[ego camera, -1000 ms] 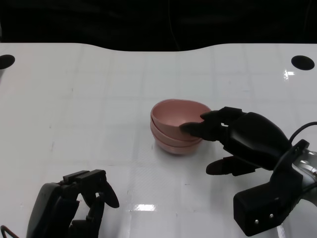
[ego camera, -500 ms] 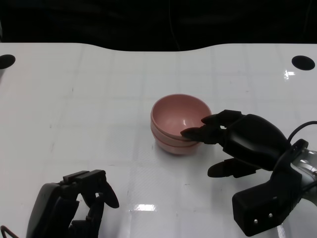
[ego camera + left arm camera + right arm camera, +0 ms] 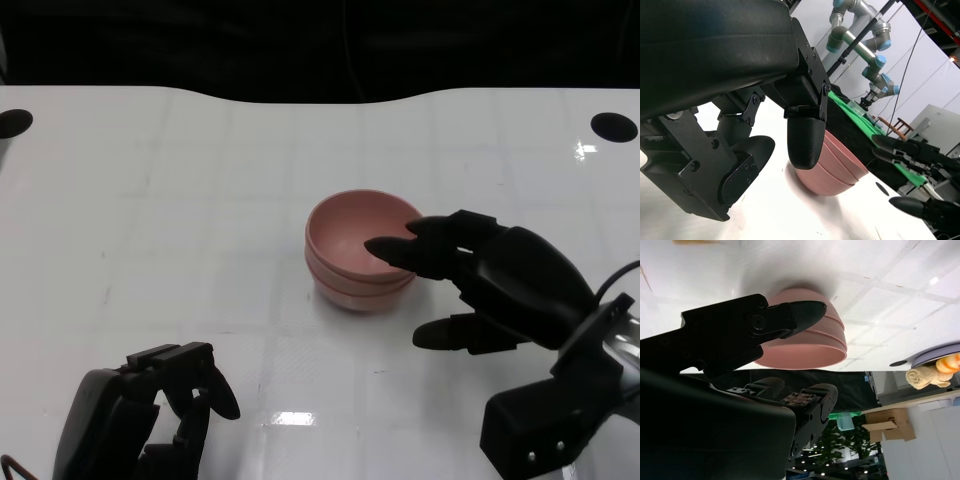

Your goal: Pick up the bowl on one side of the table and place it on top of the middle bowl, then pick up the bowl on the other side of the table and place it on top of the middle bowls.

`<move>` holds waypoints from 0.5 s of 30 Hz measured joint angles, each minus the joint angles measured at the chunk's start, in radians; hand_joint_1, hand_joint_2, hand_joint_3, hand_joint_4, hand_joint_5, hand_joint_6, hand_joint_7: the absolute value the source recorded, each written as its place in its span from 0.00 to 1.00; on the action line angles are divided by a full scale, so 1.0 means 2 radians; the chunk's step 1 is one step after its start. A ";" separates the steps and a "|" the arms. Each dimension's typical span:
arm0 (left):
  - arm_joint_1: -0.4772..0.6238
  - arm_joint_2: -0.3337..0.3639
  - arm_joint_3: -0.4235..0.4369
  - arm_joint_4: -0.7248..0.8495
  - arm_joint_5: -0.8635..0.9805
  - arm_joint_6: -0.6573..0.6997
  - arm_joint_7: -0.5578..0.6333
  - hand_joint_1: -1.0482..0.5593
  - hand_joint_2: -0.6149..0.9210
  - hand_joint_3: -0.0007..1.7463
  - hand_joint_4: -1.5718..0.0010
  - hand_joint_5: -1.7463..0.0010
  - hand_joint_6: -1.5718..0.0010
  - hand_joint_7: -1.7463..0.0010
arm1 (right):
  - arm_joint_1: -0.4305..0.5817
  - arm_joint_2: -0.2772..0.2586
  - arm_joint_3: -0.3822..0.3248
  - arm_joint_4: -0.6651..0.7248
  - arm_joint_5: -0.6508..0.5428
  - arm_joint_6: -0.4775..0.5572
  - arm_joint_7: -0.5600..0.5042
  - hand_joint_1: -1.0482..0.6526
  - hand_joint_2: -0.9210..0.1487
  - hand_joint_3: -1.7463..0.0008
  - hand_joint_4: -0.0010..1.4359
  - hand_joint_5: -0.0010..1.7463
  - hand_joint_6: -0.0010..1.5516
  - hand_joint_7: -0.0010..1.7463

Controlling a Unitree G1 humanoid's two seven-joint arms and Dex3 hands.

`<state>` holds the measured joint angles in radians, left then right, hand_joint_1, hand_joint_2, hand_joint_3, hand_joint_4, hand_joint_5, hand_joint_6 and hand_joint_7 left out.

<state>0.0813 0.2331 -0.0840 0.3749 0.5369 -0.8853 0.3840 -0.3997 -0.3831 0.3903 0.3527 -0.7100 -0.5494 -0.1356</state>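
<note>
A stack of pink bowls [image 3: 352, 245] stands nested and level at the middle of the white table [image 3: 180, 200]. My right hand [image 3: 495, 280] is just right of it, fingers spread. One fingertip [image 3: 385, 247] reaches over the top bowl's right rim and the thumb [image 3: 445, 335] lies well clear on the table side, so nothing is held. The right wrist view shows the stack [image 3: 807, 347] beyond a straight finger [image 3: 755, 322]. My left hand [image 3: 150, 415] sits at the lower left near the front edge, fingers loosely bent and holding nothing. Its wrist view shows the stack [image 3: 832, 167] past its fingers [image 3: 805, 142].
Two dark round holes mark the table's far corners [image 3: 12, 123] [image 3: 611, 126]. The table's back edge borders a black background. In the left wrist view a grey robot arm [image 3: 867, 37] and a green surface [image 3: 860, 112] stand beyond the table.
The top bowl, tilted in my right fingers one second ago, has dropped level into the stack. My right fingers have risen a little, still spread. The left hand has not moved.
</note>
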 measured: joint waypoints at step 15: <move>0.000 0.001 0.001 -0.002 0.003 0.000 0.000 0.65 0.58 0.89 0.47 0.04 0.48 0.16 | 0.111 -0.009 -0.058 -0.070 0.021 -0.044 -0.057 0.46 0.05 1.00 0.40 0.35 0.49 0.11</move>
<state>0.0819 0.2343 -0.0825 0.3700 0.5429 -0.8855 0.3842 -0.1783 -0.4019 0.2742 0.2125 -0.6674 -0.6377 -0.2489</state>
